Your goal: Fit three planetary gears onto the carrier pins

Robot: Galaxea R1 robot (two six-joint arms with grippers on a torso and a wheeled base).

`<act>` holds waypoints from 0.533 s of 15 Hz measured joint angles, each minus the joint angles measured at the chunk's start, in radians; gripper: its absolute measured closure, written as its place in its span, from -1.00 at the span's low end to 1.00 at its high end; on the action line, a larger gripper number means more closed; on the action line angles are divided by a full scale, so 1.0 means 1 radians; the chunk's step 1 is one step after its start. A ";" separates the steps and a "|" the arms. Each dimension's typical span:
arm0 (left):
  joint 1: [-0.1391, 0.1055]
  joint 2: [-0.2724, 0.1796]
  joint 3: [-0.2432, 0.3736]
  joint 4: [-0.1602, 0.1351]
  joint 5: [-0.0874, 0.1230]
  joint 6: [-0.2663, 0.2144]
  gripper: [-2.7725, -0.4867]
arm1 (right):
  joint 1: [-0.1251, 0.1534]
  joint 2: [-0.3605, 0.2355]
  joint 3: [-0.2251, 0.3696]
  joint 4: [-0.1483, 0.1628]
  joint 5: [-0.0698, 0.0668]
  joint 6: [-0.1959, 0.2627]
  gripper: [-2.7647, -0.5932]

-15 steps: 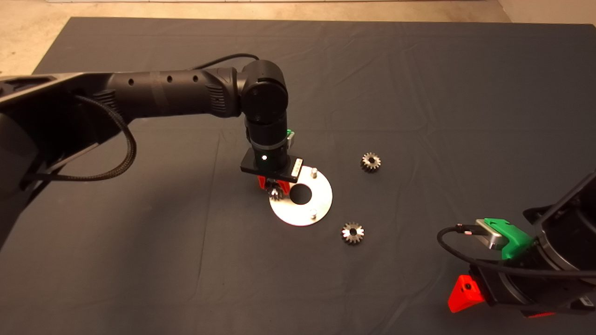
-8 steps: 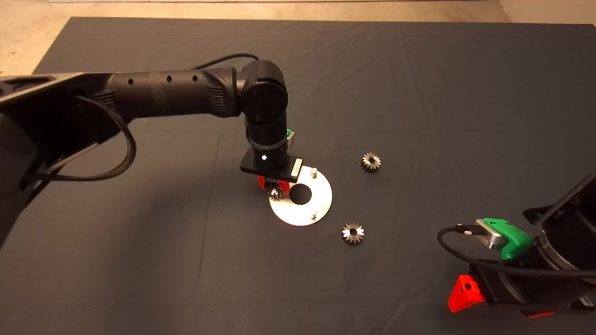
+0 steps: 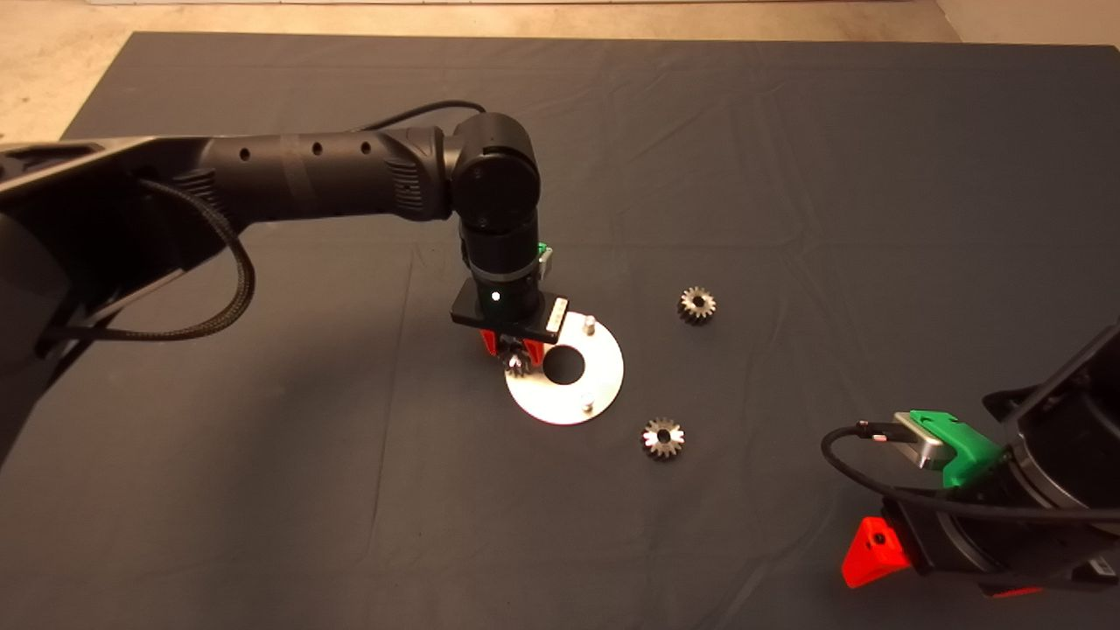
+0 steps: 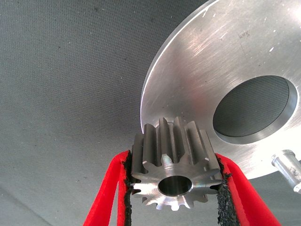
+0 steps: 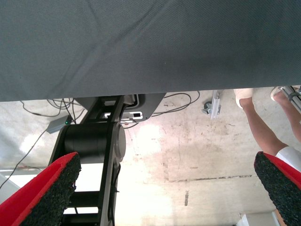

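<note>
— While we start letting go of the first gear (image 4: 176, 172) between the red fingers (image 4: 109, 197) of our left pincer (image 3: 516, 350), where exactly are we?

— We're at the left edge of the silver disc (image 3: 604, 381), low over it. From the wrist, the gear sits upright in the pads, bore facing us, with the disc's rim just behind its teeth. One pin (image 4: 288, 167) shows off to the side, past the big centre hole (image 4: 254, 109). The pin we'd want under this gear is hidden, so we can't tell whether the bore is lined up.

— And the rest?

— Two more pins stand bare on the disc, one at the far side (image 3: 591, 322) and one at the near side (image 3: 589, 403). Two gears lie on the counter (image 3: 787, 175), one beyond the disc to the right (image 3: 697, 304), one nearer us (image 3: 662, 437). Our right pincer (image 5: 164, 188) waits at the lower right, jaws spread wide and holding nothing, looking out past the mat at the floor and a person's legs (image 5: 256, 120).

— So what could spoil this?

— We think misalignment is the main worry. If the bore lands off the pin's tip, pressing down could shove the loose disc across the mat or tilt the gear in our pads. Letting go too soon might leave the gear perched on the pin's top, or rolling off the disc.
</note>
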 joint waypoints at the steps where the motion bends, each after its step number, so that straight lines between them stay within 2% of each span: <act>1: 0.000 0.000 0.001 0.001 0.000 0.000 0.65 | 0.000 0.000 0.000 0.000 0.000 0.000 -0.99; 5: -0.004 -0.006 0.024 0.004 0.004 -0.001 0.52 | 0.000 0.000 0.000 0.000 0.000 0.000 -0.99; 7: -0.022 -0.009 0.043 0.003 0.009 -0.003 0.51 | 0.000 0.000 0.000 0.000 0.000 0.000 -0.99; 8: -0.035 -0.009 0.049 0.004 0.009 -0.004 0.41 | 0.000 0.000 0.000 0.000 0.000 0.000 -0.99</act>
